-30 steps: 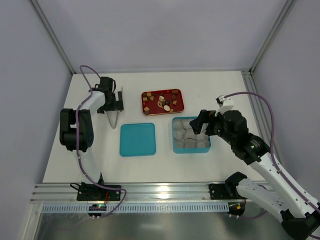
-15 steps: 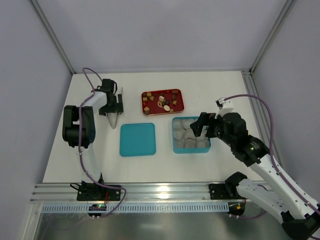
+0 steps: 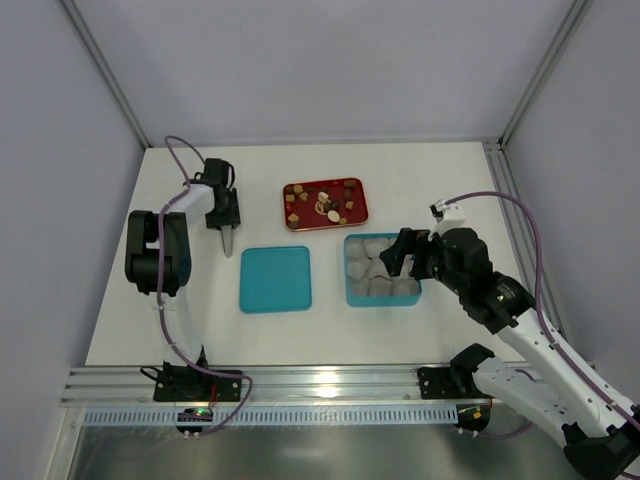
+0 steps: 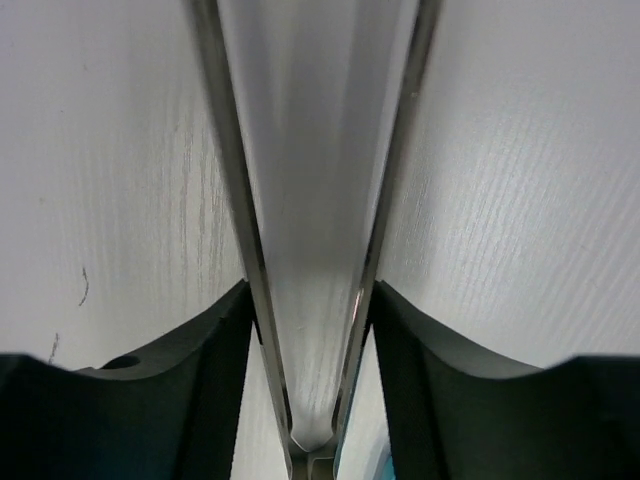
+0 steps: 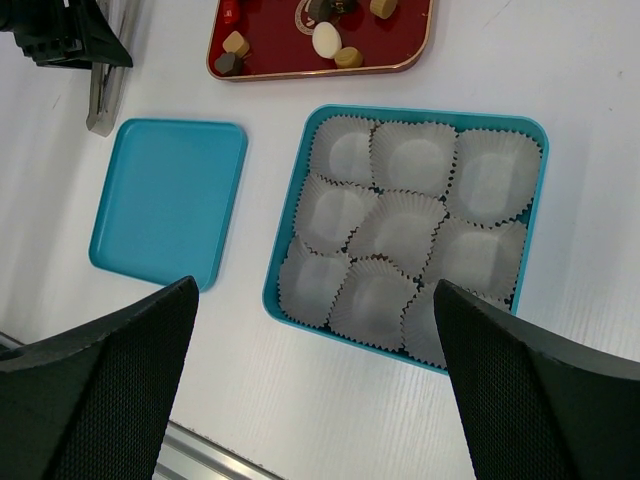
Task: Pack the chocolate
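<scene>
My right hand [image 5: 315,290] is hovering, fingers spread, over one teal box [image 5: 430,112] that is holding nine paper cups [image 5: 405,225]. My left hand [image 4: 310,290] is pinching one pair of tongs [image 5: 103,100] at the desk's [image 5: 560,200] 9 o'clock. The chocolate [image 5: 326,40], too small to count, is lying in one red tray [image 5: 280,45] at the box's 11 o'clock, and one teal lid [image 5: 165,200] is lying at its 9 o'clock.

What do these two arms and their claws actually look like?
The left arm and right arm are white tubes joined by chunky black joints. A thin purple cable loops alongside each. The left claw and right claw have black fingers; the right's look finely textured. No readable markings.
</scene>
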